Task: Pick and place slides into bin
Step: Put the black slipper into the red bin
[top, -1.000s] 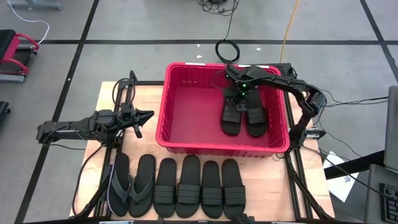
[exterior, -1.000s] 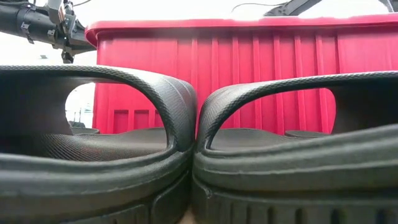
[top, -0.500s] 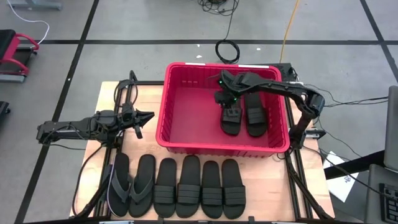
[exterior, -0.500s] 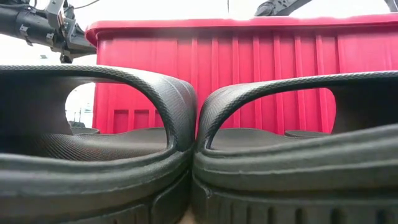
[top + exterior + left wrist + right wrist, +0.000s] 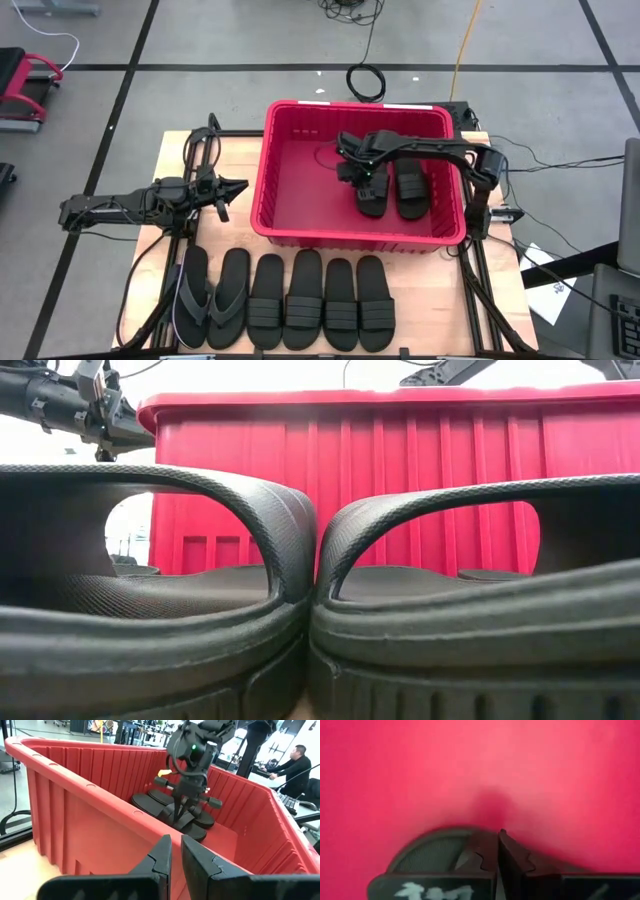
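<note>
The red bin (image 5: 300,228) stands mid-table. Two black slides (image 5: 374,198) (image 5: 411,190) lie side by side on its floor toward the right wall. My right gripper (image 5: 357,178) hangs shut inside the bin, pointing steeply down. It is at the left edge of the left slide's middle. My left gripper (image 5: 240,186) hovers level outside the bin's left wall (image 5: 95,815). Its fingers (image 5: 173,847) stand all but together with nothing between them. Six more slides (image 5: 305,298) lie in a row along the near edge.
The two leftmost slides in the near row are thong flip-flops (image 5: 210,300). The low view looks through the bands of two slides (image 5: 300,560) at the bin's near wall (image 5: 450,480). The bin's left half is bare floor (image 5: 305,180). A person sits beyond the table (image 5: 299,762).
My right gripper has gone toward the table's left edge and a little down inside the bin. It has passed from over the slides' far ends to beside the left one. Both slides in the bin lie as before.
</note>
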Robot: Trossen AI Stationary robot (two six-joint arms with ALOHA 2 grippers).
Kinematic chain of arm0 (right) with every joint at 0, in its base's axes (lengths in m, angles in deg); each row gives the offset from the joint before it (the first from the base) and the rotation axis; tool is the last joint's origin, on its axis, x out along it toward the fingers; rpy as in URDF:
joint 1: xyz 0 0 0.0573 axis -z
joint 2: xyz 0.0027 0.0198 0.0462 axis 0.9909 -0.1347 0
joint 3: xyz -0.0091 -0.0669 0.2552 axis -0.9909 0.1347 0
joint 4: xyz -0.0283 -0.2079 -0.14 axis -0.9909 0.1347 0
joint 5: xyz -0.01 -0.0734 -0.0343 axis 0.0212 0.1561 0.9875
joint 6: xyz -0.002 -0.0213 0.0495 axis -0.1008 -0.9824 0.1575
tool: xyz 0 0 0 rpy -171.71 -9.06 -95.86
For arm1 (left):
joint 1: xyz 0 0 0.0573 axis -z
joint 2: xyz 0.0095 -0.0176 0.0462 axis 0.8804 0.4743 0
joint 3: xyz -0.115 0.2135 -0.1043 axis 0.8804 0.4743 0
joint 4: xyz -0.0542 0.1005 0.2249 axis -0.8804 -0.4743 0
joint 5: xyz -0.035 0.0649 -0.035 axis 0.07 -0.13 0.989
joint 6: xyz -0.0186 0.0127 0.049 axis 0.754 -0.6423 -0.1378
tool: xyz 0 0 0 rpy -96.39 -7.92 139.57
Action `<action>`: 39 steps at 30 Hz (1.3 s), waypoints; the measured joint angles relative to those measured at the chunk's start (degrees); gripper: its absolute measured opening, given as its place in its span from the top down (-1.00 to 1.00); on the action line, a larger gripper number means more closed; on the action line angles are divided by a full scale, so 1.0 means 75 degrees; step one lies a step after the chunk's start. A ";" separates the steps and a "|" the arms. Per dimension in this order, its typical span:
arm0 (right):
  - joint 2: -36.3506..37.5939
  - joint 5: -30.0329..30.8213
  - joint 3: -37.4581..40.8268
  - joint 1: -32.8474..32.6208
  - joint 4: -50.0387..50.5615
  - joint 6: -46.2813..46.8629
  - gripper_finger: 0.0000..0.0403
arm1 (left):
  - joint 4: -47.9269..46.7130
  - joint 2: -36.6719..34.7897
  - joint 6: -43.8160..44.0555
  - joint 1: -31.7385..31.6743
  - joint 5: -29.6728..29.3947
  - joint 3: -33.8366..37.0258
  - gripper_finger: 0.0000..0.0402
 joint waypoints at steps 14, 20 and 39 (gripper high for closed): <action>0.0052 0.0582 0.0001 -0.0113 0.1764 -0.0727 1.00 | -0.0012 0.0000 -0.0115 -0.0001 0.0017 0.0000 0.81; 0.0342 0.1012 -0.0358 -0.0055 0.1319 -0.0492 1.00 | -0.0067 0.0000 -0.0108 0.0000 0.0017 0.0000 0.81; 0.3498 -0.1267 -0.1460 0.0461 -0.0657 0.2032 1.00 | 0.0277 -0.0009 0.0015 0.0000 0.1411 -0.0299 0.81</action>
